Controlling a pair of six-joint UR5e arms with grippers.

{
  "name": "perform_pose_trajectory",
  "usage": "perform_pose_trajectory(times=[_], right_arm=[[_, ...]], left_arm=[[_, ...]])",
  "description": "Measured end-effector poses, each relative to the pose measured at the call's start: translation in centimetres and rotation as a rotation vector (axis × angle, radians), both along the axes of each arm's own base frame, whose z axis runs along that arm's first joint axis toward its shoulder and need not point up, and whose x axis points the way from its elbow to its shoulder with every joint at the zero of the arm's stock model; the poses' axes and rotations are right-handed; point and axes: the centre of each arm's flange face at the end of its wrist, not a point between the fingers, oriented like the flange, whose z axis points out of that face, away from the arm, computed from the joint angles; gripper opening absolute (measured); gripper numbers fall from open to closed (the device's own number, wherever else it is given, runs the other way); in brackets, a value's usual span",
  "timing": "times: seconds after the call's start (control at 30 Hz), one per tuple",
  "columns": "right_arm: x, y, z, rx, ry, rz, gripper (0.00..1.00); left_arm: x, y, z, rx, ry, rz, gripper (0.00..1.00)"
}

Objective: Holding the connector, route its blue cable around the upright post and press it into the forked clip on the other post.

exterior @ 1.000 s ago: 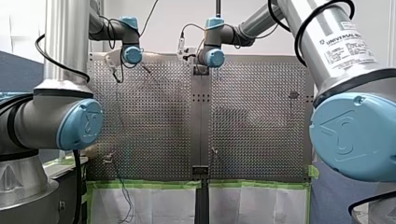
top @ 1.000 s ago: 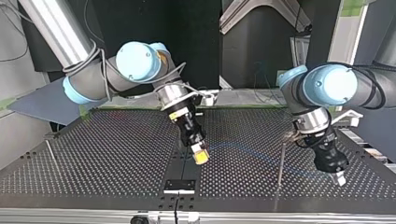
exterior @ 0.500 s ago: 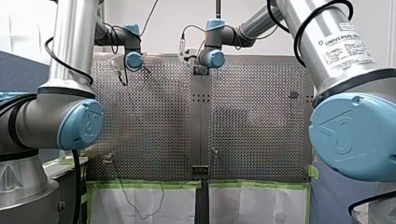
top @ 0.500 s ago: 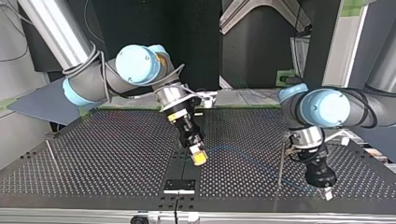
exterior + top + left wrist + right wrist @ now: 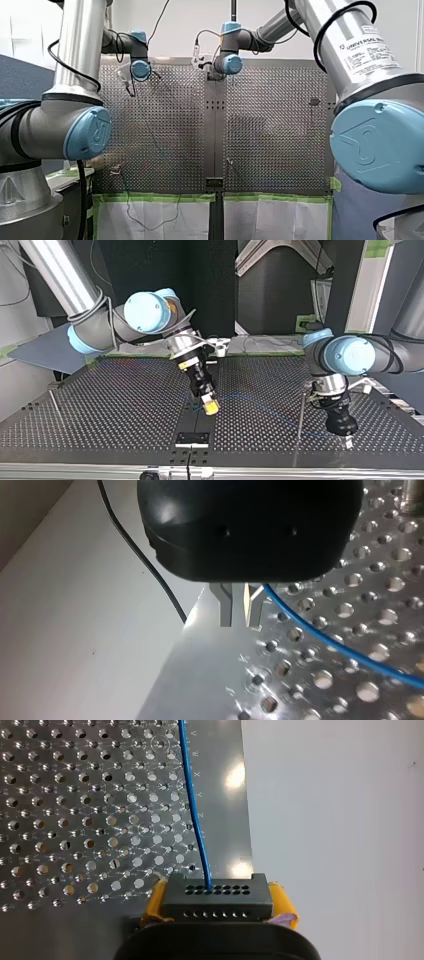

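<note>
1. Left tool has shifted nearer the upright post, clamped on the blue cable.
2. Right tool grips the connector mid-tabletop.
3. Keep cable taut and low while rounding the post.

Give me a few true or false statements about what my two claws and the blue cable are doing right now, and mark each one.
1. My right claw grips the black connector between yellow pads. True.
2. Several blue cables leave the connector. False: a single blue cable comes out of one hole.
3. My left claw is shut on the blue cable. True.
4. In the top view, my left claw is at the left. False: it is at that view's right, low over the perforated table.
</note>
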Motion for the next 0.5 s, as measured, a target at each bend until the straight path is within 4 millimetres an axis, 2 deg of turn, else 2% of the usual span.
perform_pose_trajectory(times=[0.27, 0.5], right_arm=[[-0.1, -0.3, -0.4, 0.005, 0.007, -0.005, 0.00], [0.1, -1.3, -2.8, 0.027, 0.038, -0.021, 0.00]], left_arm=[[-0.1, 0.7, -1.7, -0.010, -0.002, -0.016, 0.19], [-0.2, 0.9, -2.8, -0.005, 0.001, -0.038, 0.19]])
